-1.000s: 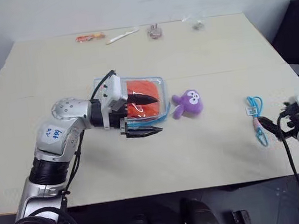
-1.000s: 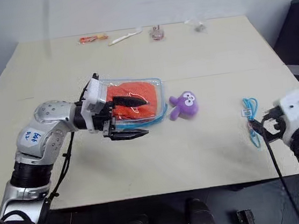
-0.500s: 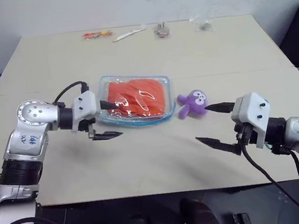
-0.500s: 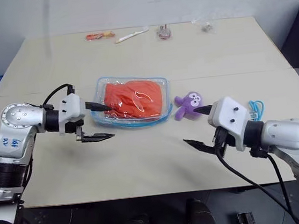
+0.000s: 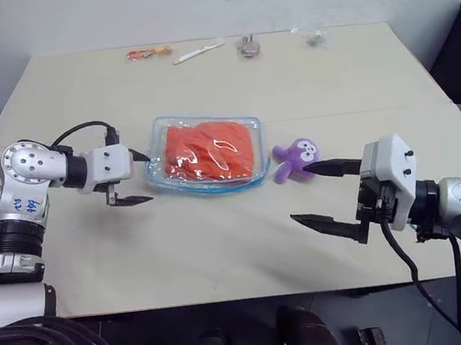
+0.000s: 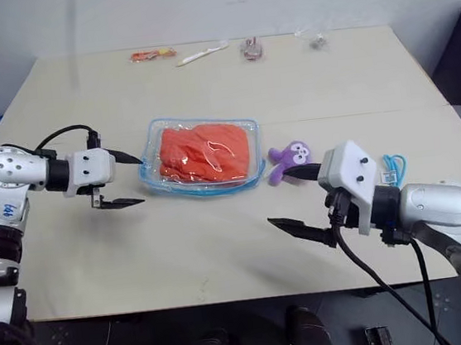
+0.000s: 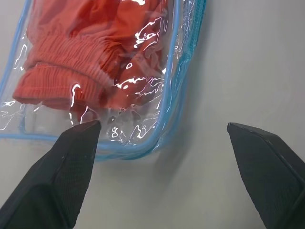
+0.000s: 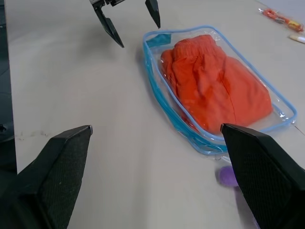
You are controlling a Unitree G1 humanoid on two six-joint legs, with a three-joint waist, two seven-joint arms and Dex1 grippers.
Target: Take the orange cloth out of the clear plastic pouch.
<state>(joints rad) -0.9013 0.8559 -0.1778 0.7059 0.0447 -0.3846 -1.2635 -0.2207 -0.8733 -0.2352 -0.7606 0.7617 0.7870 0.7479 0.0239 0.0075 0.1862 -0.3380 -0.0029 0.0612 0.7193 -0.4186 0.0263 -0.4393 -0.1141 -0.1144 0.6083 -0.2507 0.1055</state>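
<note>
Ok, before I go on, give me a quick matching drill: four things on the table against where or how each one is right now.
Things:
1. orange cloth
2. purple plush toy
3. left gripper
4. right gripper

States:
A. open, at the robot's-left end of the clear plastic pouch, holding nothing
B. lying on the table just off the pouch's robot's-right end
C. inside the pouch
D. open, above the table near the purple toy, holding nothing

Pairs: 1-C, 2-B, 3-A, 4-D
</note>
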